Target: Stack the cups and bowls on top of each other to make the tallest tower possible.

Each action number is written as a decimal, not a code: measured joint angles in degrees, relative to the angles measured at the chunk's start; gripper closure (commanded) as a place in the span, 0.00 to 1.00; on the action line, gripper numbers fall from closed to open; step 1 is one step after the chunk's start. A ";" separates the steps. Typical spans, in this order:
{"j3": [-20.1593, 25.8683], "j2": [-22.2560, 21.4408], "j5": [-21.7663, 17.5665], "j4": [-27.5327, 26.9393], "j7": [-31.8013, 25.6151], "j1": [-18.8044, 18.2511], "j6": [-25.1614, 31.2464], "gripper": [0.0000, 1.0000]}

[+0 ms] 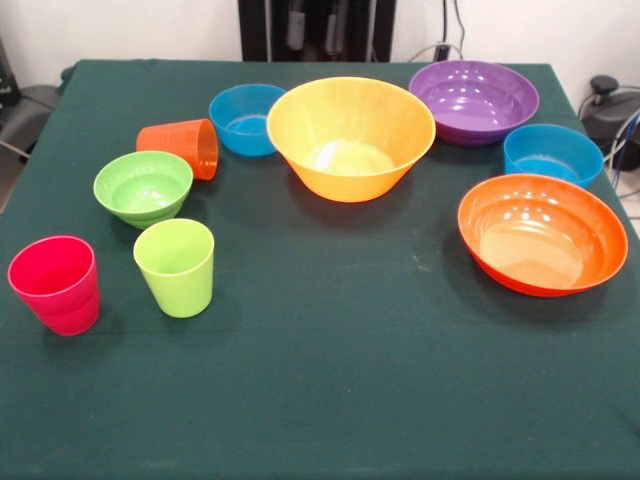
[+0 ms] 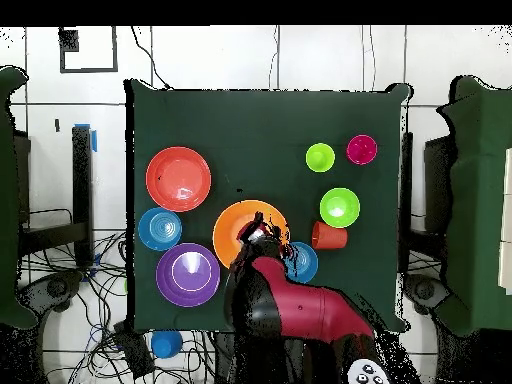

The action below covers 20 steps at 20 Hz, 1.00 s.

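All pieces lie apart on the green table (image 1: 330,380); no tower stands. The big yellow-orange bowl (image 1: 350,137) (image 2: 236,224) is at the far middle. Around it are the purple bowl (image 1: 473,100), two small blue bowls (image 1: 245,118) (image 1: 552,153), the red-orange bowl (image 1: 541,233) and the small green bowl (image 1: 143,187). The orange cup (image 1: 180,147) lies on its side. The lime green cup (image 1: 175,265) and pinkish red cup (image 1: 55,283) stand upright. The big pink bowl is out of view. The gripper (image 2: 262,235) shows in both views, high over the yellow-orange bowl's rim.
The red and black arm (image 2: 300,305) reaches from the base and covers part of one small blue bowl (image 2: 305,263) in the overhead view. A blue round object (image 2: 166,343) lies off the table among cables. The pedestal (image 1: 315,28) stands behind the far edge.
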 measured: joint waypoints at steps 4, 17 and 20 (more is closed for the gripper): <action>-0.02 0.75 1.88 0.12 0.00 0.91 -0.04 0.00; -2.04 12.13 6.49 0.11 0.00 5.88 -9.54 0.00; -2.80 13.84 7.46 0.49 0.00 7.12 -10.36 0.00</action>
